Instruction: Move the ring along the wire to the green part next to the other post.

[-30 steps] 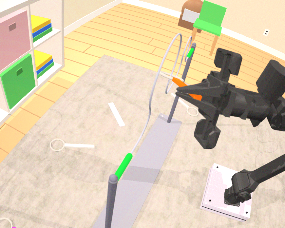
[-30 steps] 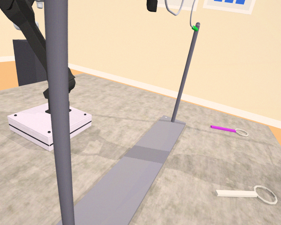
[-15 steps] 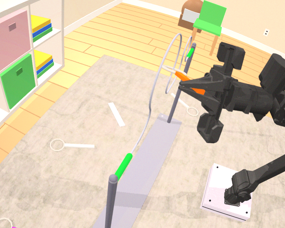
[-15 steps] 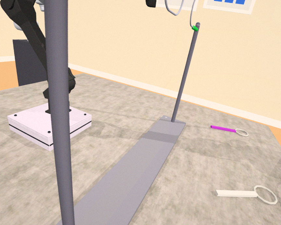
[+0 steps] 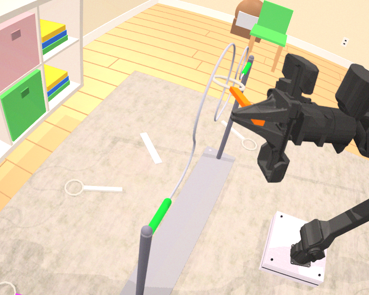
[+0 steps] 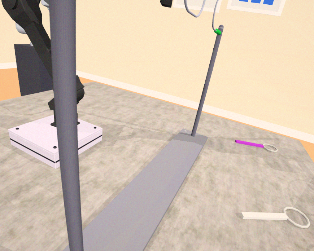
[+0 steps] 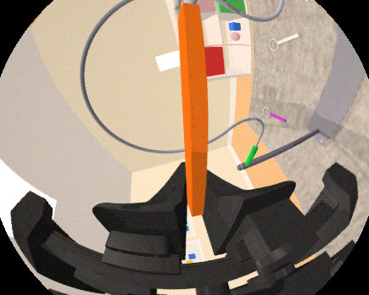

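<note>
- Carrying the ring (image 5: 242, 87) (image 7: 190, 2) around the wire (image 5: 195, 117) (image 6: 196, 16) (image 7: 82, 72) appears to be the current step; travel direction is away from the front post.
- Landmark: front post (image 5: 143, 260) (image 6: 207, 78) (image 7: 280, 149), the post nearest the viewer in the top view.
- Gripper (image 5: 233, 115) (image 7: 187, 166): clamped on the orange handle (image 5: 240, 96) (image 7: 195, 85).
- Ring position: beyond the fingertips at the handle's other end, farther from the front post than the fingertips in the top view.
- Handle axis: oblique, crossing the finger direction; the ring end points away from the front post.
- Ring attitude: tilted nearly edge-on in the top view; wire clearance cannot be determined.
- Next move: rotate the handle with each wire bend, keeping the wire centred. Turning late could bring ring or handle against grey wire.
</note>
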### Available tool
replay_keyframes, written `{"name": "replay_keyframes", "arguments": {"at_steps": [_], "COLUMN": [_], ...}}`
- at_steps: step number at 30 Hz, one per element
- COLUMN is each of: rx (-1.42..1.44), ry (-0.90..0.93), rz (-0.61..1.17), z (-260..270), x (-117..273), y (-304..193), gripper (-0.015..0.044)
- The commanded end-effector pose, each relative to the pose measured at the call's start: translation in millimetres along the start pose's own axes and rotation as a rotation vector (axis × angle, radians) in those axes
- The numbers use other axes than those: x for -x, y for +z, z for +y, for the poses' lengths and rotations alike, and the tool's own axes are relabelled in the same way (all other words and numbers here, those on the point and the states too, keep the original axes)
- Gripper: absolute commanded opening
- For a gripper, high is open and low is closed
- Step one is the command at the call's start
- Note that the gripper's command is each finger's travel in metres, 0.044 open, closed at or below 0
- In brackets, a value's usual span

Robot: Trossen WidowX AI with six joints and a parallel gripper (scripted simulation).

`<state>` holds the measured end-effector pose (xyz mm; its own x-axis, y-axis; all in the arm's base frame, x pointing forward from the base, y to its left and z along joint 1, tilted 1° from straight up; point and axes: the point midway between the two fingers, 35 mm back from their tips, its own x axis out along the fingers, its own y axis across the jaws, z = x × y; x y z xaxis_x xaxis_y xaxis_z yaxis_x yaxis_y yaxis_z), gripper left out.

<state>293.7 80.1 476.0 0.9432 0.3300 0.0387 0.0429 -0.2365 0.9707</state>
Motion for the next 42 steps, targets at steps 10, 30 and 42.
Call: {"name": "replay_keyframes", "arguments": {"at_steps": [10, 30, 42], "rx": [0.138, 0.355, 0.485], "ry": [-0.078, -0.198, -0.27], "rz": [-0.012, -0.038, -0.054], "z": [-5.9, -15.5, -20.9], "x": [-2.7, -2.6, -2.0], "y": [-0.1, 2.2, 4.6], "gripper": [-0.015, -0.015, -0.015]}}
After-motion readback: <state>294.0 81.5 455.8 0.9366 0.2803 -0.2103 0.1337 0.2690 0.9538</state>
